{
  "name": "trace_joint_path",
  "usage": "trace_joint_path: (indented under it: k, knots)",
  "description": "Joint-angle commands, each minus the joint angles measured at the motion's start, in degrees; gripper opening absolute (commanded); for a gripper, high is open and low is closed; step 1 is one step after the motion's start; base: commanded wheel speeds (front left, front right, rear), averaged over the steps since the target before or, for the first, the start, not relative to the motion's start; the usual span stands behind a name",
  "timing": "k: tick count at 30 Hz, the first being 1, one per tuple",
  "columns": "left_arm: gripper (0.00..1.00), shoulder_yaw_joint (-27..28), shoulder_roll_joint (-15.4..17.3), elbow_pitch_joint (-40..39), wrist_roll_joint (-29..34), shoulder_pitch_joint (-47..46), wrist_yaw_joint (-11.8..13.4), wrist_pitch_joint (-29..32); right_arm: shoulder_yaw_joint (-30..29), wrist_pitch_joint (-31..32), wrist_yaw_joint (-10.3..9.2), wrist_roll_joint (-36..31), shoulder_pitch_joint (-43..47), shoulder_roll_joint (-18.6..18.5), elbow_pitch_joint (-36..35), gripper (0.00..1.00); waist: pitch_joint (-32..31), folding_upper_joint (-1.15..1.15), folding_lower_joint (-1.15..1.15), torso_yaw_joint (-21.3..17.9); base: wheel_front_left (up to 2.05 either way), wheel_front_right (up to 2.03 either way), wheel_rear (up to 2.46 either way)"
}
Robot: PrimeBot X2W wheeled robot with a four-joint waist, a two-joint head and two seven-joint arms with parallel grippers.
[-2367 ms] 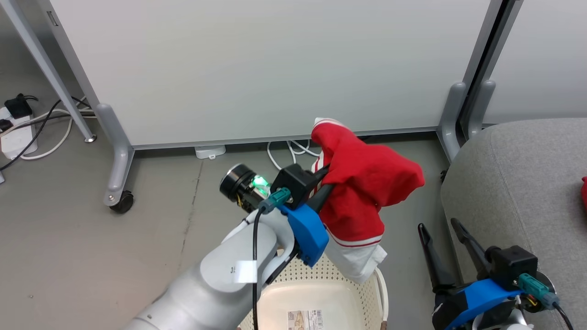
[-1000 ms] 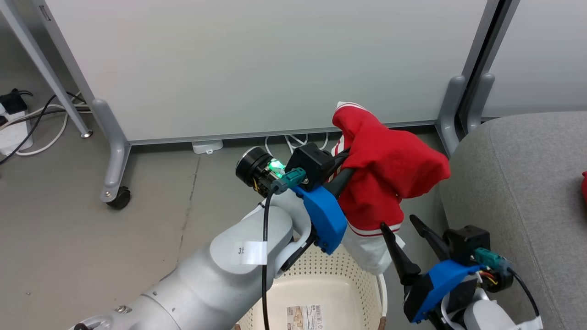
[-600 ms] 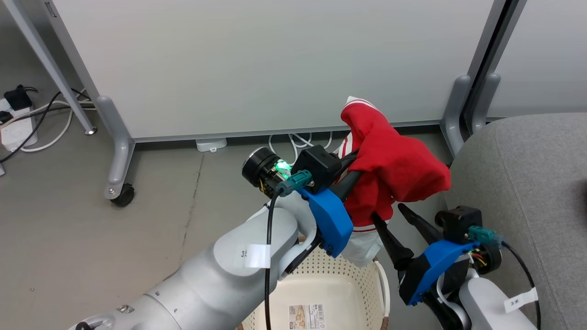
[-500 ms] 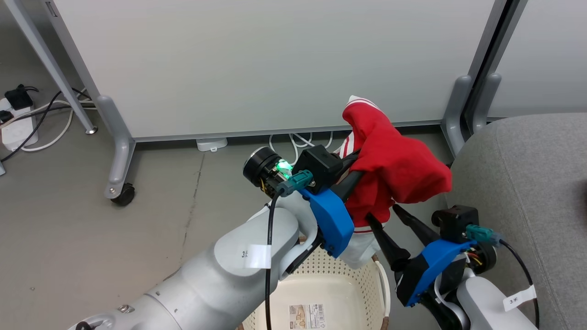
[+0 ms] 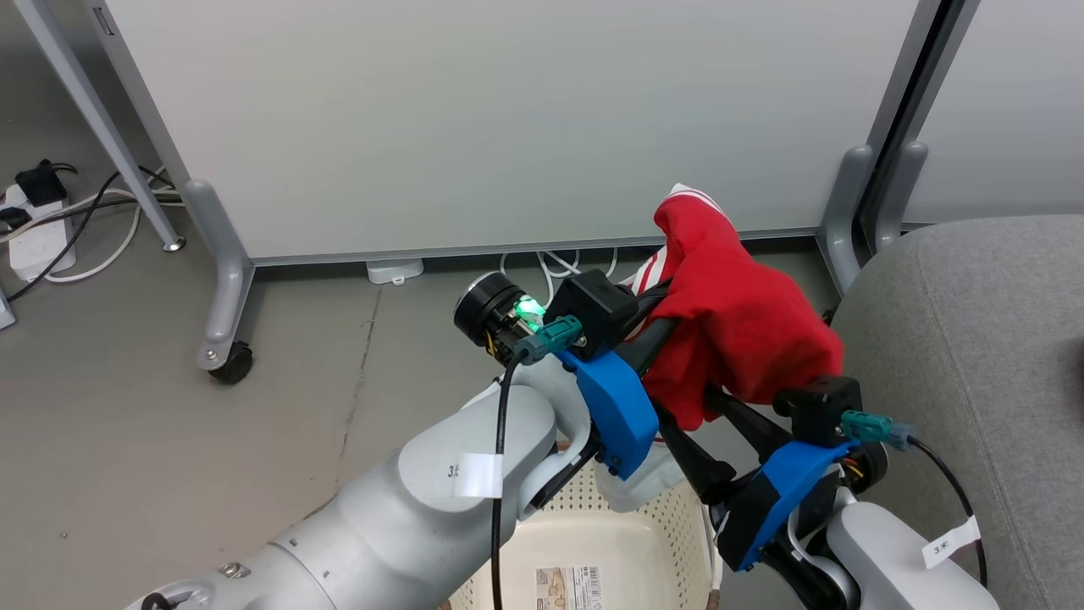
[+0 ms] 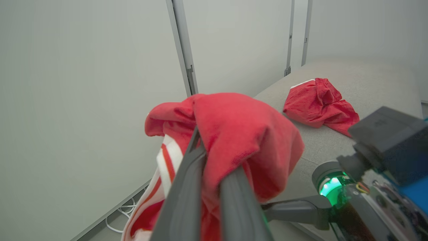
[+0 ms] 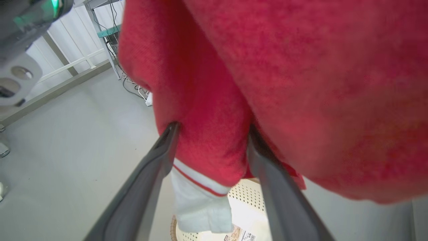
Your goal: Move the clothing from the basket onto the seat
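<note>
Clamps soft bright red white-striped fabric garment [image 5: 745, 322] between narrow fingers of left gripper [image 6: 210, 167], above cream perforated plastic basket [image 5: 669, 517]. Straddles its hanging fold with wide-spread fingers of right gripper [image 7: 212, 130], left of grey woven couch [image 5: 974, 339].

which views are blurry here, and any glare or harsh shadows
Head view: sharp and evenly lit, no glare; a green light glows on the left wrist. Left wrist view: the left end effector is soft up close; the clothing it grips is clearer. Right wrist view: that clothing sits near the lens, blurred.
</note>
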Motion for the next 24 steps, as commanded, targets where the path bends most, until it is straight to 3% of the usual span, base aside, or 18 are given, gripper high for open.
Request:
trace_joint_path:
  k: [1,14,15,16,18,24]
  knots:
    - [0.0,-0.2,0.0,-0.1,-0.3,0.2,-0.3,-0.2,1.1,-0.6,0.03,0.6,-1.4,-0.6,0.1,1.0,-0.1,0.0,0.0,0.0,0.0,0.0,0.0]
    - [0.0,-0.6,0.0,-0.3,-1.4,0.8,-0.4,-0.2,6.2,-4.3,0.02,3.1,-6.4,0.1,2.7,1.0,-0.4,0.0,0.0,-0.2,0.0,0.0,0.0]
    - [0.0,-0.7,0.0,-0.2,-1.5,0.8,-0.4,-0.2,6.2,-4.5,0.02,2.9,-6.8,0.2,3.3,0.8,-0.5,0.0,0.0,-0.2,0.0,0.0,0.0]
    - [0.0,-0.7,0.0,-0.2,-1.5,0.8,-0.4,-0.2,6.2,-4.5,0.02,2.9,-6.8,0.2,3.3,0.8,-0.5,0.0,0.0,-0.2,0.0,0.0,0.0]
    - [0.0,-0.7,0.0,0.0,-1.7,0.9,-0.4,-0.2,5.5,-5.2,0.03,2.1,-7.4,0.6,4.5,0.0,-0.6,0.0,0.0,-0.3,0.0,0.0,0.0]
    - [0.0,-0.7,0.0,0.6,-2.1,1.0,-0.4,-0.2,3.6,-6.0,0.02,-0.8,-8.1,1.9,8.2,0.0,-0.7,0.0,0.0,-0.5,0.0,0.0,0.0]
